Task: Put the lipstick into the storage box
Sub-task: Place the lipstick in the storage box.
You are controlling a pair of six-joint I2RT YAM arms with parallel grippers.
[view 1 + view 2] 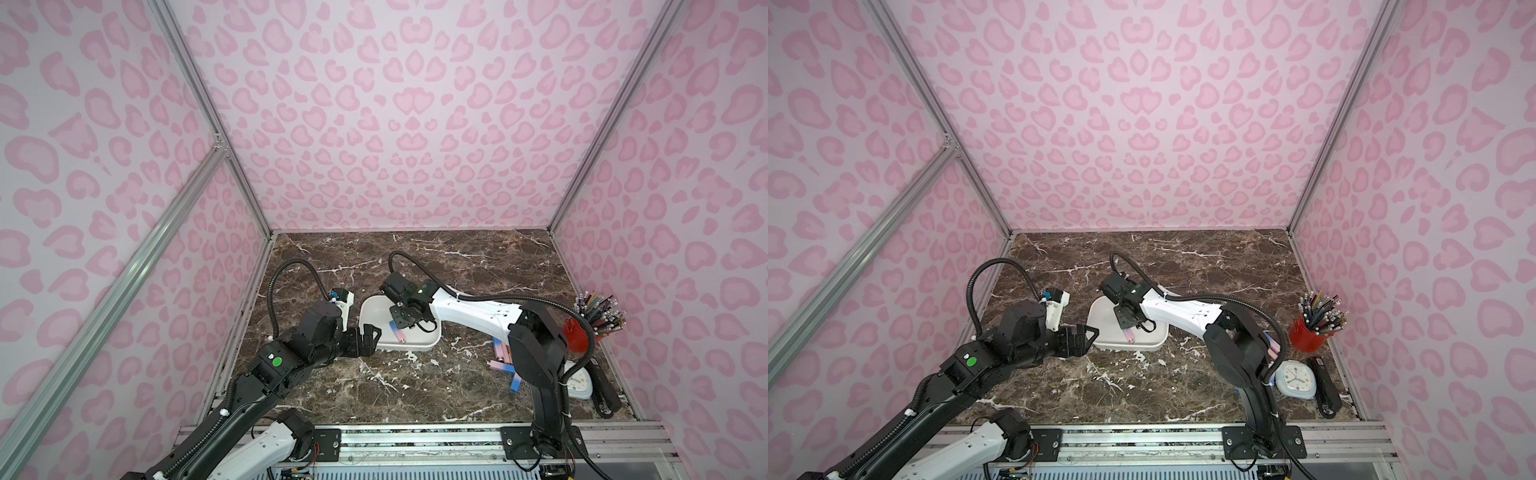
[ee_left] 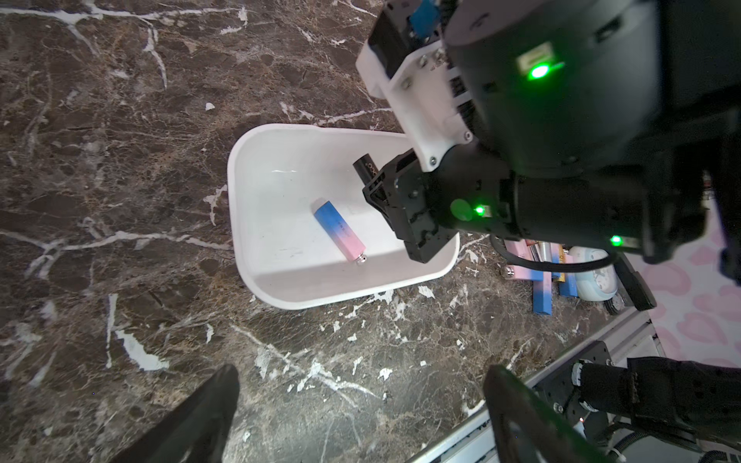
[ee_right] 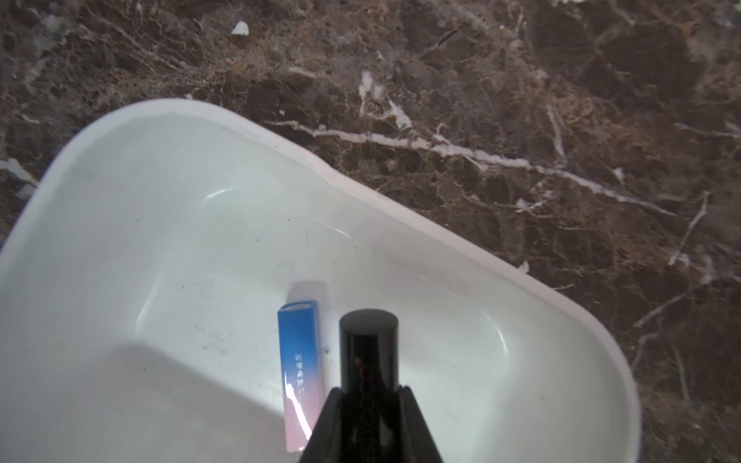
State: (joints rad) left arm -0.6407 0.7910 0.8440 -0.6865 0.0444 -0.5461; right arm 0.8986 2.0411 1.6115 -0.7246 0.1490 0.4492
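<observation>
over the storage box (image 3: pixel 160 180), the right gripper (image 3: pixel 369 395) is pinched narrow around a black lipstick (image 3: pixel 369 348). it is a glossy round tube, and its flat end pokes out past the fingertips. i cannot tell whether it touches the box floor. the box is a shallow tub of smooth white plastic with rounded corners and a rolled rim, sitting on the brown marble tabletop (image 1: pixel 415 386) veined in white. a pink-and-blue lipstick (image 2: pixel 339 230) lies flat on the box floor. it is a square-sided stick fading from blue to pink, with a small metal knob at its pink end. in the right wrist view it lies just beside the black tube. the left gripper (image 1: pixel 371 334) stands wide and holds nothing, just beside the box's left end in both top views. more pink-and-blue sticks (image 1: pixel 500 353) lie loose on the marble near the right arm, well apart from the box.
</observation>
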